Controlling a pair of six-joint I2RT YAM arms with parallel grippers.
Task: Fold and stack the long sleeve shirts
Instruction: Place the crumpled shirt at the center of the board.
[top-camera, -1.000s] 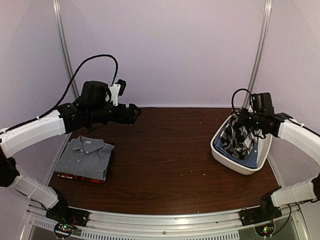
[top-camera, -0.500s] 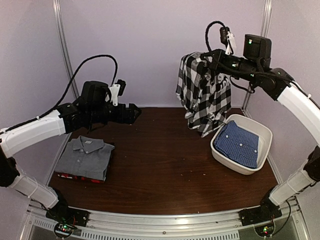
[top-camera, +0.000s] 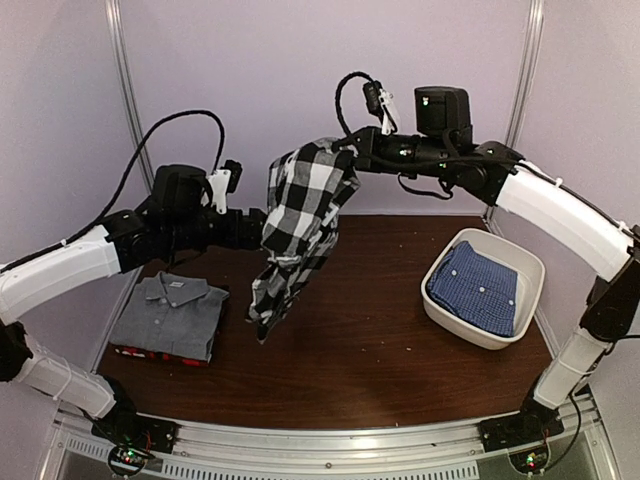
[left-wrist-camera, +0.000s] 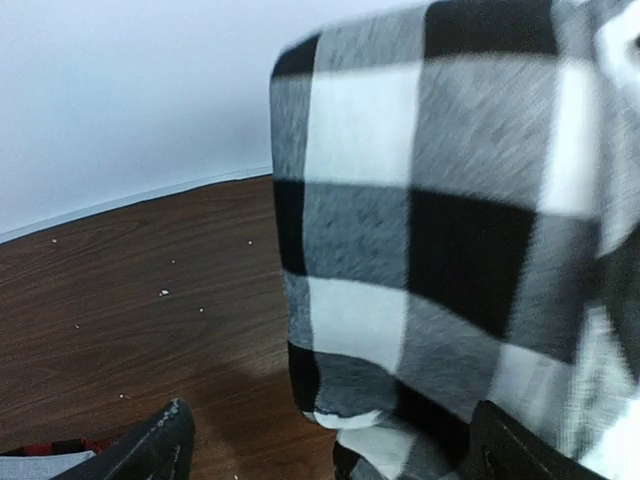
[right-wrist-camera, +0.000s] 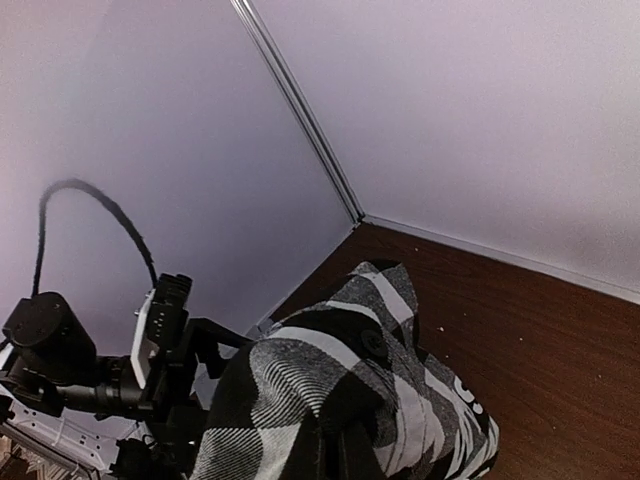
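Now we hold the black-and-white check shirt (top-camera: 300, 215) aloft over the middle of the desk (top-camera: 360, 360).
Our right gripper (top-camera: 343, 150) is clamped tight on its top, and the cloth hangs just in front of our left gripper (left-wrist-camera: 330, 447), whose jaws gape wide and grasp nothing. The grey shirt (top-camera: 170, 315) lies folded on the red-black shirt (top-camera: 150, 352) near the left edge. The blue shirt (top-camera: 475, 290) sits in the white tub (top-camera: 445, 320) by the right edge.

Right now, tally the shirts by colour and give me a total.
Black-and-white check shirt: 1
Grey shirt: 1
Red-and-black shirt: 1
Blue checked shirt: 1
Total: 4 shirts
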